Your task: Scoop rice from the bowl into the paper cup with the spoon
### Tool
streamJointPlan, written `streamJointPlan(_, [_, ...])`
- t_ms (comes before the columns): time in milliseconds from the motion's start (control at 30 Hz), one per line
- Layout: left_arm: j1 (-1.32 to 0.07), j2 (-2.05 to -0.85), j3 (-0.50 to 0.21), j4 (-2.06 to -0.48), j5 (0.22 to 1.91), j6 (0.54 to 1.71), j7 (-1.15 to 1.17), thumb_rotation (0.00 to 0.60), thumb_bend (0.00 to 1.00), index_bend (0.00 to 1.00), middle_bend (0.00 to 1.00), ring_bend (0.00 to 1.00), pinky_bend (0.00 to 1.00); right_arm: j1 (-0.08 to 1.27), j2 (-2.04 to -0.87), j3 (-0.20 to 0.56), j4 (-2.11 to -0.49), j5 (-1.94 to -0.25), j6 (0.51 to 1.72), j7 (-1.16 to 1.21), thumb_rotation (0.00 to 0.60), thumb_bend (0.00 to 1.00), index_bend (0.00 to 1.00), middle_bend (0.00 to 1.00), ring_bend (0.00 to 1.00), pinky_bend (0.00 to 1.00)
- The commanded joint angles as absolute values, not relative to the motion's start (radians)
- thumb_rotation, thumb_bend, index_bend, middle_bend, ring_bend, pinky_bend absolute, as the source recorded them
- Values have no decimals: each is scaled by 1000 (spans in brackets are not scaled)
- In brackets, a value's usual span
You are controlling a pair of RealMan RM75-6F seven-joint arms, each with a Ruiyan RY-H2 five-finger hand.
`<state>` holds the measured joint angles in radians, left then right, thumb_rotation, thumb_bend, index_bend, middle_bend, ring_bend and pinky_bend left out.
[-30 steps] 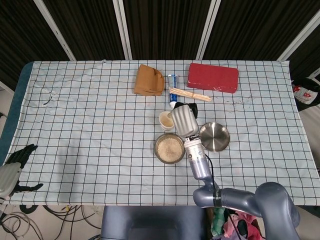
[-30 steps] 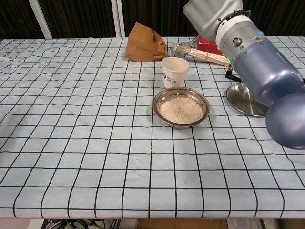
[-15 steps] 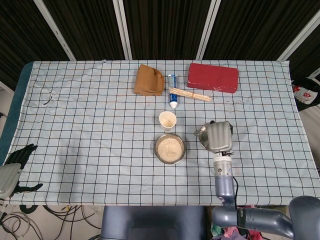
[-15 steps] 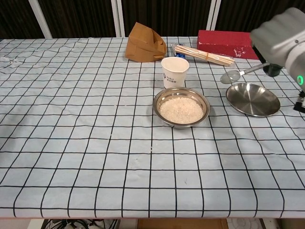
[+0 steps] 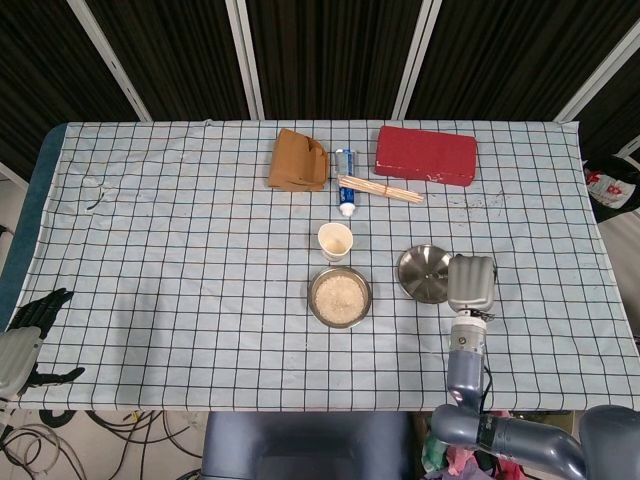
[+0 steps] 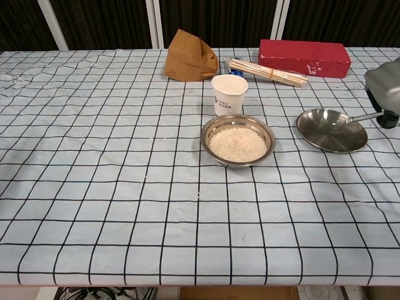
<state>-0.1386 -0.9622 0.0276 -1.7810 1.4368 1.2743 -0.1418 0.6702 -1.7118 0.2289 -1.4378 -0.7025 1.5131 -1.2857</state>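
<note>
A steel bowl (image 6: 209, 127) of rice (image 6: 237, 142) sits mid-table, with a white paper cup (image 6: 229, 95) standing upright just behind it. In the head view the bowl (image 5: 312, 297) and cup (image 5: 335, 241) lie left of a steel plate (image 5: 410, 262). My right hand (image 5: 471, 283) is at the plate's right side. In the chest view the right hand (image 6: 386, 94) shows at the right edge, holding the spoon (image 6: 359, 116) by its handle end. The spoon's head rests over the plate (image 6: 312, 136). My left hand (image 5: 30, 335) hangs off the table's near left corner, fingers apart, holding nothing.
Along the back stand a brown paper bag (image 5: 298, 161), a tube (image 5: 345, 180), a bundle of chopsticks (image 5: 380, 189) and a red box (image 5: 425, 154). The checked cloth covers the whole table; its near edge runs much closer to me than the right hand.
My right hand swung with the spoon from above the cup to the right and down beside the plate. The spoon's head now lies over the plate. The left hand stayed put.
</note>
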Motion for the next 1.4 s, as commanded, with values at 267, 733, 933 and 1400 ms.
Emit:
streamJointPlan(267, [-138, -963, 28, -1783, 1434, 1273, -136, 600, 27, 0, 0, 0, 0, 655, -1728, 237, -1412, -681, 1503, -1269, 600, 302, 283, 1000, 1000, 1000])
streamJointPlan(733, [-135, -965, 31, -1777, 1442, 1279, -131, 600, 27, 0, 0, 0, 0, 593, -1648, 180, -1550, -771, 1544, -1194, 600, 266, 132, 899, 975, 943])
streamJointPlan(933, [-134, -973, 34, -1767, 1449, 1284, -101, 600, 27, 0, 0, 0, 0, 486, -1509, 61, -1669, -958, 1612, -1027, 600, 264, 60, 412, 508, 536])
streamJointPlan(1400, [-113, -1006, 25, -1720, 1450, 1347, 26, 600, 17, 0, 0, 0, 0, 235, -1217, -181, -1730, -1393, 1700, -436, 600, 75, 0, 0, 0, 205])
